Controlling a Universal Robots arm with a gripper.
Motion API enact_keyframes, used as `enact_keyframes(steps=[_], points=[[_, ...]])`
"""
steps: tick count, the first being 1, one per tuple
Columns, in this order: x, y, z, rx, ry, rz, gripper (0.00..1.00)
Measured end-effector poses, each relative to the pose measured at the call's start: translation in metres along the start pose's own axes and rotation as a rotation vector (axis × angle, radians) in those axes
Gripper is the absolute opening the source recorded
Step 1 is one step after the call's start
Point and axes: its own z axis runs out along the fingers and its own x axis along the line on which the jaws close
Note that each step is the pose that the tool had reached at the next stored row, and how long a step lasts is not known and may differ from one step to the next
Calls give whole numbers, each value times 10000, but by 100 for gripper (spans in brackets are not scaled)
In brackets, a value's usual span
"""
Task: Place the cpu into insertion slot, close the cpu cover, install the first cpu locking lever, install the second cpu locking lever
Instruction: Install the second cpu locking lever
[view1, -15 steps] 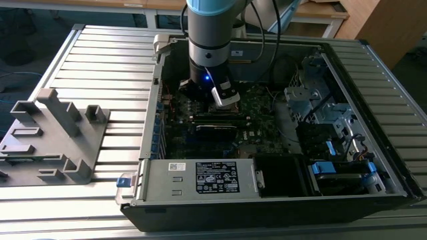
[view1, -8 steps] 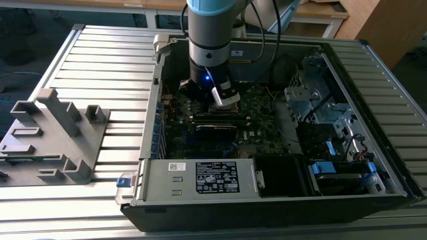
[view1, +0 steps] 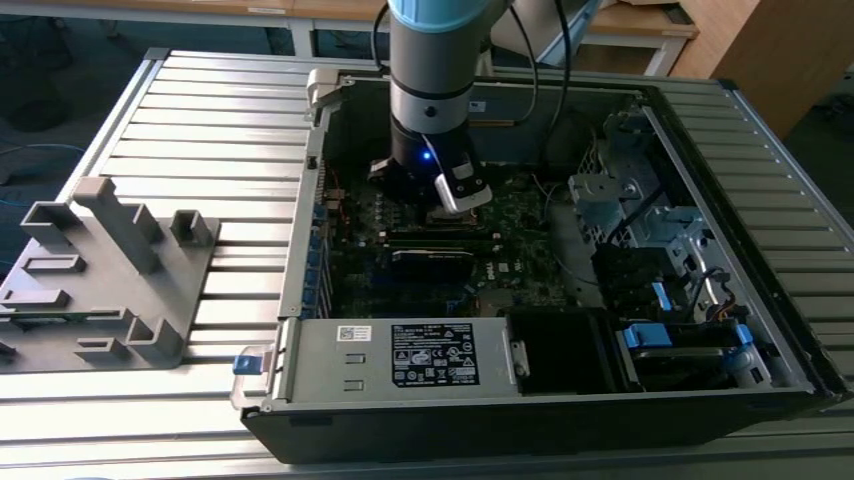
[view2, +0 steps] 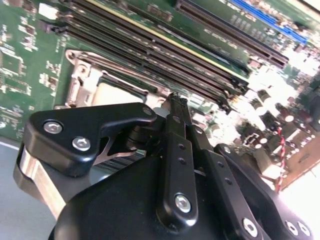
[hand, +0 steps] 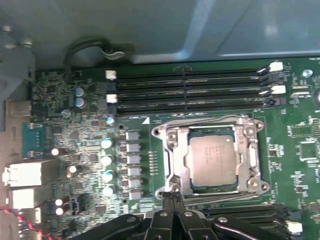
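We see the end effector (hand: 172, 196) lowered inside the open computer case (view1: 747, 130), its two black fingers (view2: 176, 120) pressed together with nothing held between them. In the first wrist view the cpu (hand: 212, 161) lies flat in the insertion slot (hand: 172, 160), grey-brown top facing up, and the silvery cpu cover (hand: 250, 150) sits down around it as a frame with the chip showing through its window. The fingertips stand just beside one edge of that socket, over the rim rather than over the chip itself (whether they touch the metal we cannot tell). On the socket's other side, away from the fingers, run the long black memory slots (hand: 190, 87).

In the exterior view the arm (view1: 434, 70) comes down into the far half of the case, over the dark motherboard (view1: 514, 245). The case rests on a ribbed metal table (view1: 200, 120), and a grey fixture (view1: 114, 275) stands well apart toward the exterior view's left.
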Motion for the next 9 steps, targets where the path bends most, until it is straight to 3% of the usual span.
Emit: enact_keyframes(steps=[6,9], points=[[-124,14,3,0,0,0,11],[-135,49,5,2,0,1,11]])
